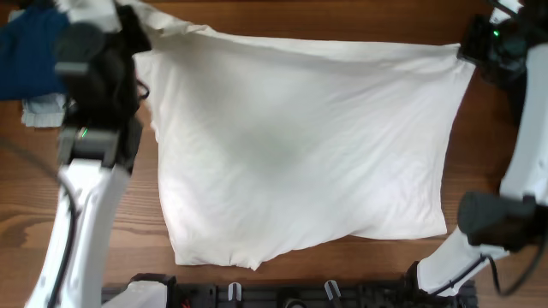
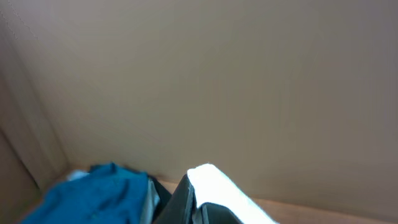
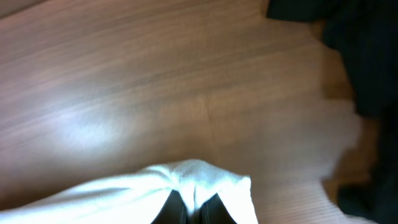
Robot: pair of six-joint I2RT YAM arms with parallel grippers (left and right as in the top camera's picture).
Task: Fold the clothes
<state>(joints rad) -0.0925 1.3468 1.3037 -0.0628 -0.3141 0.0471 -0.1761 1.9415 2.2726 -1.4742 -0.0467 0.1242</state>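
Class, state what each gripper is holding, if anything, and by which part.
Both hold the white cloth: the left gripper pinches its far left corner, the right gripper its far right corner.

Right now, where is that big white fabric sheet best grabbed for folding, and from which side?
By its two far corners, coming in from the outer ends. The big white fabric sheet is held up spread over the wooden table, so only corners and edges give something to pinch. The left gripper and right gripper each hold one far corner.
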